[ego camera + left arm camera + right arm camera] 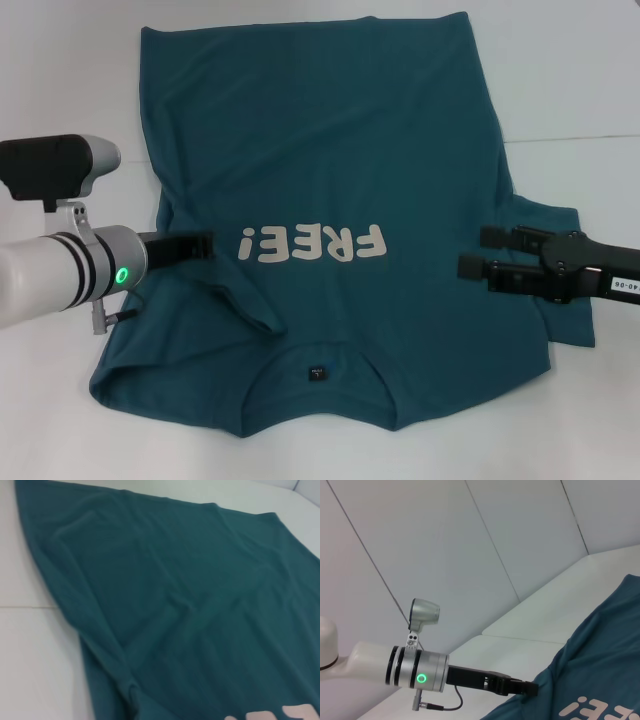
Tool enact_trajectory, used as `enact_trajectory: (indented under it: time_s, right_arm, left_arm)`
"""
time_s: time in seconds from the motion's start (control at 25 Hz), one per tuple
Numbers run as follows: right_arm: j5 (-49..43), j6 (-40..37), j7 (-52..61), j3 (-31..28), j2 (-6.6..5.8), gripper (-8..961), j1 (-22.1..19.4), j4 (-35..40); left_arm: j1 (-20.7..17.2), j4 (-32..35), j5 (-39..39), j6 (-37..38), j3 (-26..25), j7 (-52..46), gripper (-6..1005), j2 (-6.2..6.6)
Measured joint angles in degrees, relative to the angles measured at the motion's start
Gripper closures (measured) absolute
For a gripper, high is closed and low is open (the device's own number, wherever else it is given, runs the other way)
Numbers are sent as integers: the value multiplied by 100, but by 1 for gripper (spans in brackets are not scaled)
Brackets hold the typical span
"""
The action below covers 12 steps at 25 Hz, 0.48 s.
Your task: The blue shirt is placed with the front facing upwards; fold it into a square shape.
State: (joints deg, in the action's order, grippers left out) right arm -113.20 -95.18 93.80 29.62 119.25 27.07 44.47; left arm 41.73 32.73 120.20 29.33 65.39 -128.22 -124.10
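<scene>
The blue shirt lies flat on the white table, front up, with its white "FREE!" print across the chest and its collar label at the near edge. My left gripper rests low on the shirt's left edge at chest height, its black fingers together; no cloth is lifted. The left sleeve lies folded inward in a crease. My right gripper hovers open over the right side beside the spread right sleeve. The left wrist view holds the shirt and the white table. The right wrist view shows the left gripper at the shirt edge.
The white table stretches around the shirt, with a seam line running across it on the right. A pale wall stands behind the left arm in the right wrist view.
</scene>
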Motion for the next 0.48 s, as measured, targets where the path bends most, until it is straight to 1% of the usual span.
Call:
enact_trajectory:
  time_s: [0.12,0.36,0.48]
  right_arm:
    - [0,-6,17,-6,0,39,0,0]
    - [6,1,57,-22,-23,39,-12,0]
    - [9,-14,60,-51,-26,39,-14,0]
  left_arm:
    - [-8,77,1,60,0,10,988,0]
    - [-351,459,3,135,-64,-48,959,-8]
    - [-478,539,6,139,-69,-53,944,-22]
